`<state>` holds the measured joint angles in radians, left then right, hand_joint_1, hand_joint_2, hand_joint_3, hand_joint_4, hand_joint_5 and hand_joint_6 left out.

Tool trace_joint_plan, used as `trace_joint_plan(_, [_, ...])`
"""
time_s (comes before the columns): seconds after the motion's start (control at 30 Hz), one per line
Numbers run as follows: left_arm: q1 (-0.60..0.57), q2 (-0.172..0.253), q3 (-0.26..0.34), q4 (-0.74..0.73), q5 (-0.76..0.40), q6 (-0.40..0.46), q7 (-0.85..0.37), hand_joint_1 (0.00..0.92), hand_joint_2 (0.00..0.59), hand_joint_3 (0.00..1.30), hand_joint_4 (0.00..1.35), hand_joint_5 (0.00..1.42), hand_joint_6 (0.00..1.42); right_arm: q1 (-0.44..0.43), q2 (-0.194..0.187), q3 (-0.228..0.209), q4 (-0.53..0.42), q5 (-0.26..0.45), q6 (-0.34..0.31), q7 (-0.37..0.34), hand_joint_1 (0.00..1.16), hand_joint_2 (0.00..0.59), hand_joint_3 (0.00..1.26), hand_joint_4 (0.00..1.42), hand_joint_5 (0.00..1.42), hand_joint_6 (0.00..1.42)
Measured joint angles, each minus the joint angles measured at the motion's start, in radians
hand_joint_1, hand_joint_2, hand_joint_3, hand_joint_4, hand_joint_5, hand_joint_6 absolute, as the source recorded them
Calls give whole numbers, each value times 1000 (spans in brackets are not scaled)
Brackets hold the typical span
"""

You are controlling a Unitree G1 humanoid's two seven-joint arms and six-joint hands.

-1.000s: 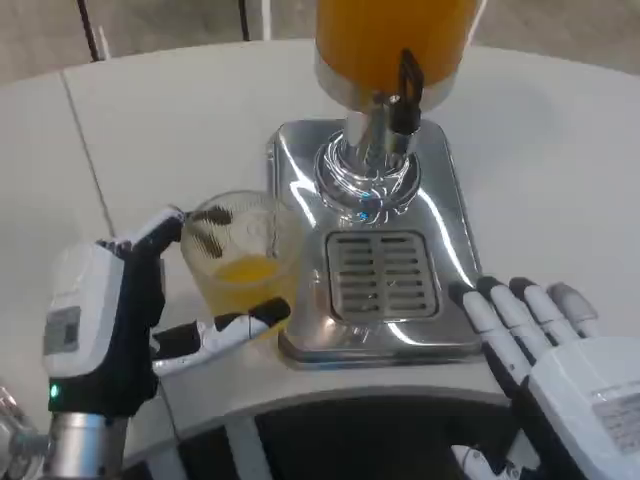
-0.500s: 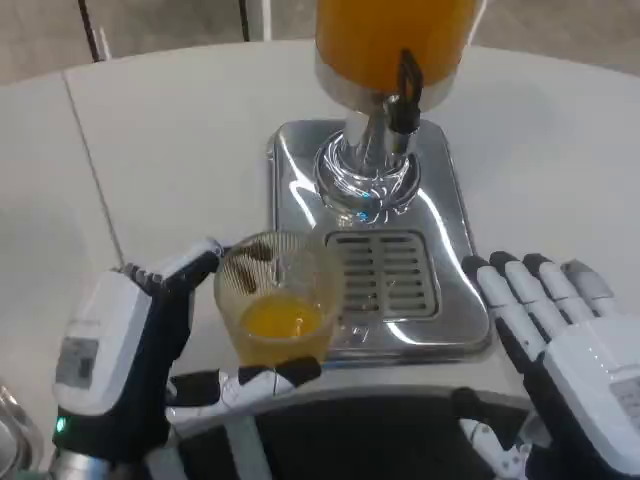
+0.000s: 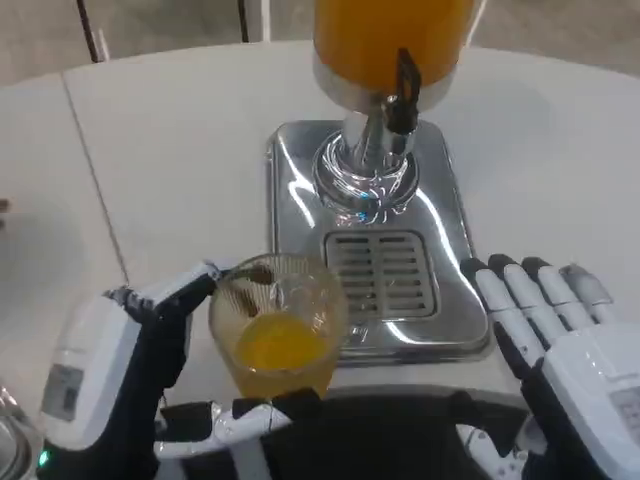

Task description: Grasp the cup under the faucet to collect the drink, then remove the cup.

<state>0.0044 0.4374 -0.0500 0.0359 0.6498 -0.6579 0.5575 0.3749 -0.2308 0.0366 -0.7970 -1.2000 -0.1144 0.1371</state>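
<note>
Removal step looks to be in hand: the drink is collected and the cup is off the tray, so the next move likely calls for carrying it level to bare table and setting it down without tipping.

Lower left of frame: left hand (image 3: 130, 380), white back with black-and-white fingers, grasps the clear ribbed plastic cup (image 3: 278, 325), fingers wrapped behind it and the thumb pressed across its near side. The cup sits lower centre-left, upright, just beside the front-left corner of the shiny steel drip tray (image 3: 300, 180), well clear of the tap. It holds orange juice, roughly a third full; exact level hard to read through the ribbing.

Centre: slotted drain grille (image 3: 380, 275) in the tray, nothing on it. Above, at top centre, the juice dispenser tank (image 3: 385, 40), full of orange liquid, with a black tap lever (image 3: 405, 95) on its chrome spout.

Lower right: right hand (image 3: 560, 340) released, fingers straight and apart, holding nothing, near the tray's right front corner on the white round table (image 3: 170, 130).
</note>
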Motion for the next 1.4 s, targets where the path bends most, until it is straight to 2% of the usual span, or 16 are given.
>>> trace_joint_plan(0.13, [45,-6,9,-24,-11,-8,-26,525,58,1185,1324,1424,1424,10,4,20,1,-15,-11,-15,249,501,0,0,0,0])
trace_joint_plan(0.5, [104,-41,33,-86,-16,-23,-73,519,57,1185,1332,1424,1424,15,4,13,0,-10,-10,-15,249,501,0,0,0,0])
trace_joint_plan(0.87, [116,-56,48,-99,-16,-26,-97,518,56,1185,1338,1424,1424,-21,11,21,0,-12,-7,-13,249,500,0,0,0,0])
trace_joint_plan(1.1, [118,-57,72,-99,-16,-38,-97,518,56,1185,1338,1424,1424,-18,22,36,1,-15,-3,-13,257,496,0,0,0,0])
trace_joint_plan(1.4, [118,-66,73,-99,-16,-41,-99,518,56,1185,1338,1424,1424,-9,21,32,1,-15,0,-13,253,500,0,0,0,0])
